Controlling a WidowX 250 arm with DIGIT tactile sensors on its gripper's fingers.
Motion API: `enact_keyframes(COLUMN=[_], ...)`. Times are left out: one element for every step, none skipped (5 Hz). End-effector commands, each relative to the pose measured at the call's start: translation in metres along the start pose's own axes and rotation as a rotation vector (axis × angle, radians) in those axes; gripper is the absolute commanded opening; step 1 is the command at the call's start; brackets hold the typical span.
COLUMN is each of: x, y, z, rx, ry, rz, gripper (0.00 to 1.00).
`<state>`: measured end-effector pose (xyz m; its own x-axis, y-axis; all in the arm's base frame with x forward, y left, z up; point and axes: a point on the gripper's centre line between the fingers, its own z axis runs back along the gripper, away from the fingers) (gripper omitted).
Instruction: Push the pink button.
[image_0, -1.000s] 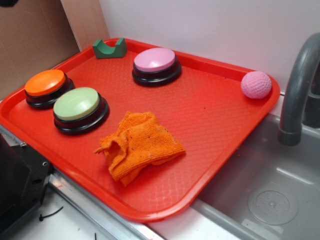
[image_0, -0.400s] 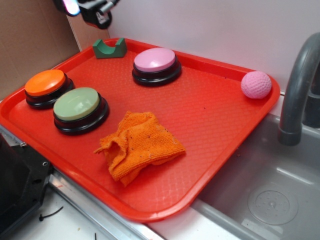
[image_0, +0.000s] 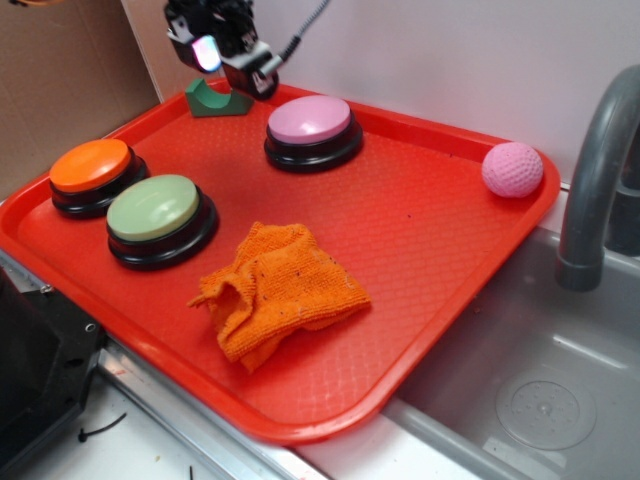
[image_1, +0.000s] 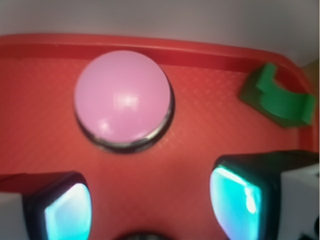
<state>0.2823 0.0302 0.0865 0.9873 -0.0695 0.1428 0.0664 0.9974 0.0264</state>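
Hand (image_0: 235, 62) up in air at far-left corner of red tray (image_0: 430, 240), over green block (image_0: 218, 98), fingers (image_1: 67, 210) spread apart with nothing between them. Pink button (image_0: 311, 122) on tray near far rim, untouched, just right of and below hand in exterior view; in wrist view pink button (image_1: 122, 97) sits ahead of fingertips, closer to the finger at image left, green block (image_1: 277, 100) off to upper right. Elsewhere on tray: orange button (image_0: 92, 170), green button (image_0: 157, 212), orange cloth (image_0: 280, 285), pink ball (image_0: 512, 169) at right corner; sink (image_0: 560, 370) and faucet (image_0: 595, 170) right of surface.
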Motion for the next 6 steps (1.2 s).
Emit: enact_keyframes(x=[0.018, 0.023, 0.027, 0.023, 0.018, 0.010], y=[-0.001, 0.001, 0.001, 0.000, 0.002, 0.006], z=[-0.030, -0.035, -0.038, -0.019, 0.015, 0.039], rx=[0.036, 0.025, 0.025, 0.029, 0.055, 0.052], ry=[-0.057, -0.046, -0.034, -0.056, -0.104, -0.129], rz=[0.005, 0.006, -0.003, -0.024, 0.001, 0.024], gripper=[1.00, 1.00, 1.00, 1.00, 1.00, 1.00])
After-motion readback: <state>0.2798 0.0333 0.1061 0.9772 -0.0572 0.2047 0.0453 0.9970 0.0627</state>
